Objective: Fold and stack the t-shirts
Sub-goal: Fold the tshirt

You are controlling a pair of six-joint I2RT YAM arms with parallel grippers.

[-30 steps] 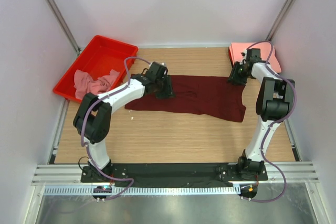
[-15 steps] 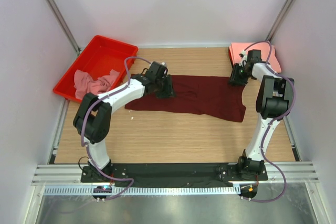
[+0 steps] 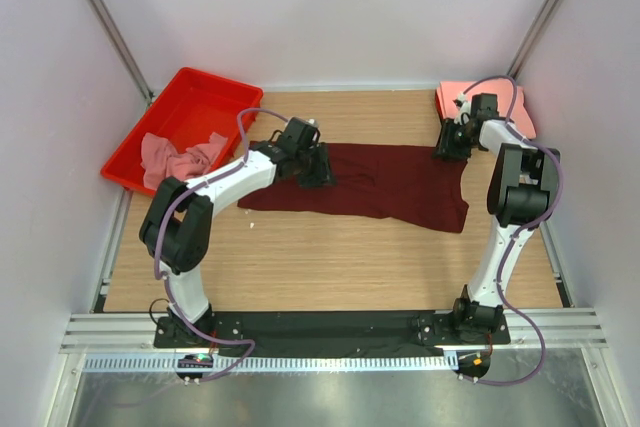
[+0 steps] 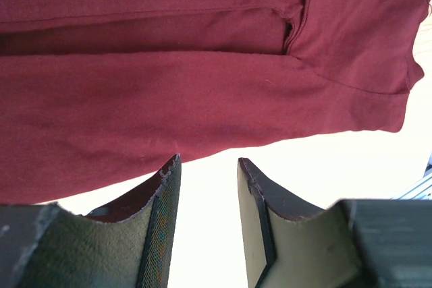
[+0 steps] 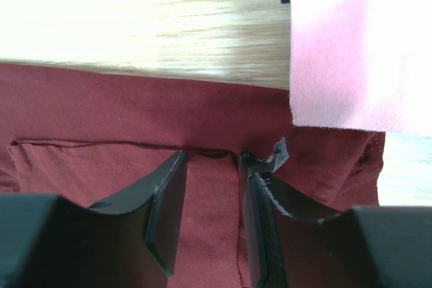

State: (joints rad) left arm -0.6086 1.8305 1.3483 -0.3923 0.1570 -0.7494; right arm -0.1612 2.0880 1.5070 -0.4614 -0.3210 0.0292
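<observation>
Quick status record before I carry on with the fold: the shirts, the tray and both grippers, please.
maroon t-shirt: lying as a long band across the middle of the table
folded pink t-shirt: far right corner, by the maroon shirt's end
crumpled pink t-shirt: inside the red tray, far left
left gripper: raised over the maroon shirt's left end, fingers apart, nothing between them
right gripper: over the shirt's far right end, fingers apart above a seam

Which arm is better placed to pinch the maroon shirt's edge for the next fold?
Probably right. The right gripper stands open directly over the maroon shirt, its seam running between the fingertips. The left gripper is open too, but only bare table shows between its fingertips, the cloth edge just beyond.
</observation>
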